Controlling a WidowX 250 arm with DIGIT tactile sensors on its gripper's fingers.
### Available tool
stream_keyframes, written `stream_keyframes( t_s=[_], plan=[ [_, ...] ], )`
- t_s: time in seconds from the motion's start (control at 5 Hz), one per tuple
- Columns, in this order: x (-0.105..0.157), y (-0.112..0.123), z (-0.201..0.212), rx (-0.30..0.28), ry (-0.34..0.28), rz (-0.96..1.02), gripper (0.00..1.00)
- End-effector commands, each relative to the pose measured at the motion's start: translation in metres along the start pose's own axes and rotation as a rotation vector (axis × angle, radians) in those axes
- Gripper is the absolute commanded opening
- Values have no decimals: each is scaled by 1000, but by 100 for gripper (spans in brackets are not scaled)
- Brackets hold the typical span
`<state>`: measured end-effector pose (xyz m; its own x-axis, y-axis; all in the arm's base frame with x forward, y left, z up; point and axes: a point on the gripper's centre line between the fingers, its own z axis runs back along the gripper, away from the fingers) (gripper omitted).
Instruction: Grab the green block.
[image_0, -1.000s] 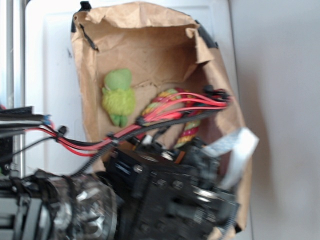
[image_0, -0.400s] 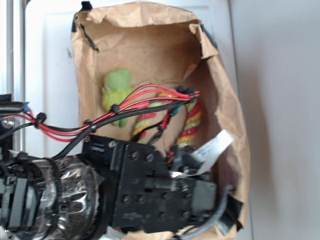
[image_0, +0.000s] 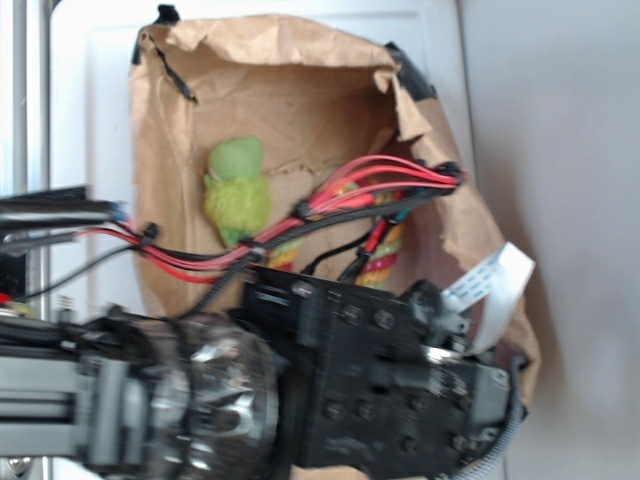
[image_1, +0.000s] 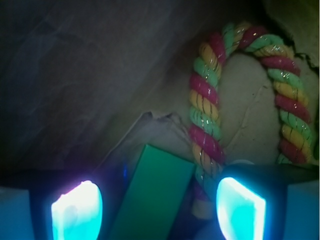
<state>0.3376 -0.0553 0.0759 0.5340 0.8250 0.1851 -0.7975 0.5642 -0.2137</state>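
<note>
In the wrist view the green block (image_1: 155, 195) lies between the two glowing fingertips of my gripper (image_1: 159, 211), long side running away from the camera and slightly tilted. The jaws stand wide apart, with clear gaps on both sides of the block, so the gripper is open. A striped rope toy (image_1: 206, 125) curves along the block's right side. In the exterior view the arm's black wrist (image_0: 390, 385) covers the gripper and the block, low inside the brown paper bag (image_0: 300, 90).
A fuzzy lime-green plush toy (image_0: 236, 195) lies in the bag at the back left. Red and black cables (image_0: 330, 205) stretch over the rope toy (image_0: 380, 255). A white ribbon cable (image_0: 495, 285) sticks out at the right. The dark crumpled bag wall (image_1: 90, 80) rises close on the left.
The arm swung left and then back right and toward the front inside the bag; cables and ribbon cable shifted with it. The plush toy stayed put.
</note>
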Motion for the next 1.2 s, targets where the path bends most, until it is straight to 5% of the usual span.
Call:
stream_keyframes(
  t_s=[0.0, 0.2, 0.8, 1.0],
  plan=[
    [-3, -10, 0, -79, -51, 187, 100],
    [-16, -7, -6, -92, -60, 233, 100],
    [-14, -5, -27, -77, 148, 221, 100],
    [-10, -10, -32, -78, 164, 226, 100]
  ],
)
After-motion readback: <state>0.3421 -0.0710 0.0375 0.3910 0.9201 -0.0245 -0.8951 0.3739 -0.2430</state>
